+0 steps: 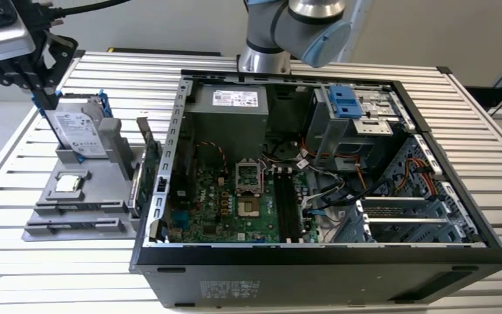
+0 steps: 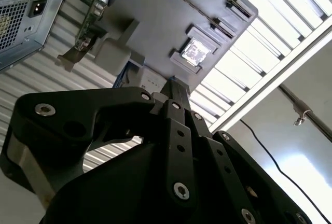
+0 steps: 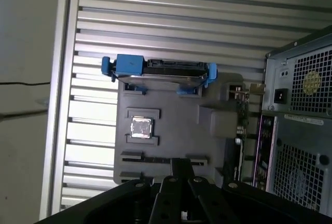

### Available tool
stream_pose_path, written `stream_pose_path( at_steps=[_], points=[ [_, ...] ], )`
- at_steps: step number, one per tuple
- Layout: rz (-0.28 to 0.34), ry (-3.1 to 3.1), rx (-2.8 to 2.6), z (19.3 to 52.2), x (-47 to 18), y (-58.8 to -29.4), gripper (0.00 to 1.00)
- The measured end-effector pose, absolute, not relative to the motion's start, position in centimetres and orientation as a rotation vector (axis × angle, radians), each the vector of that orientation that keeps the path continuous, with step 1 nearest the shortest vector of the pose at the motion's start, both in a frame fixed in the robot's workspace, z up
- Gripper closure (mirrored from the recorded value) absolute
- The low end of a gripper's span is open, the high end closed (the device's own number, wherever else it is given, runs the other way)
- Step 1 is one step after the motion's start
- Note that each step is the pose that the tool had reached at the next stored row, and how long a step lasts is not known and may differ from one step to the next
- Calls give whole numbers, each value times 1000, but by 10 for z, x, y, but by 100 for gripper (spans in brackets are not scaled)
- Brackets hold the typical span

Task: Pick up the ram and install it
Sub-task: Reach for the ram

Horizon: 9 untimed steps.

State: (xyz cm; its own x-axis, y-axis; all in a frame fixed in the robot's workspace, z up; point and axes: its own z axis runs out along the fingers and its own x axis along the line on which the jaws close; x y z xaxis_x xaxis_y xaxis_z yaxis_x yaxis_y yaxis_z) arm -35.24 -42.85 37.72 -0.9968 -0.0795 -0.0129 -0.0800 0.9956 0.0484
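My gripper (image 1: 46,99) hangs above the far end of the grey parts holder (image 1: 102,190) at the exterior view's left, beside the open computer case. In both wrist views its black fingers meet at one tip (image 3: 181,163) (image 2: 174,85), shut, with nothing between them that I can see. I cannot pick out the ram for certain. A thin dark strip lies along the holder's long slot (image 3: 161,159) just beyond the fingertip. The black memory slots (image 1: 290,209) run along the motherboard inside the case.
A silver hard drive (image 1: 81,134) in a blue frame stands upright in the holder. A square chip (image 1: 70,183) lies in its middle, and a green card (image 1: 151,163) stands at its case-side edge. The open case (image 1: 321,255) holds cables and a drive cage. The table is slatted metal.
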Motion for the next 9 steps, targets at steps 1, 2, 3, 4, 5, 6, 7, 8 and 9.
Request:
stream_pose_path(
  at_steps=[1,2,3,4,5,6,7,8,9],
  points=[
    [76,3127,-125,377,-352,-429,100],
    [76,3127,-125,377,-352,-430,100],
    [77,3127,-125,377,-352,-431,100],
    [77,3127,-125,377,-352,-431,100],
    [77,3127,-125,377,-352,-432,100],
    [76,3127,-125,376,-352,-433,100],
    [76,3127,-125,376,-352,-433,100],
    [77,3127,-125,376,-352,-434,100],
    [77,3127,-125,376,-352,-434,100]
  ],
)
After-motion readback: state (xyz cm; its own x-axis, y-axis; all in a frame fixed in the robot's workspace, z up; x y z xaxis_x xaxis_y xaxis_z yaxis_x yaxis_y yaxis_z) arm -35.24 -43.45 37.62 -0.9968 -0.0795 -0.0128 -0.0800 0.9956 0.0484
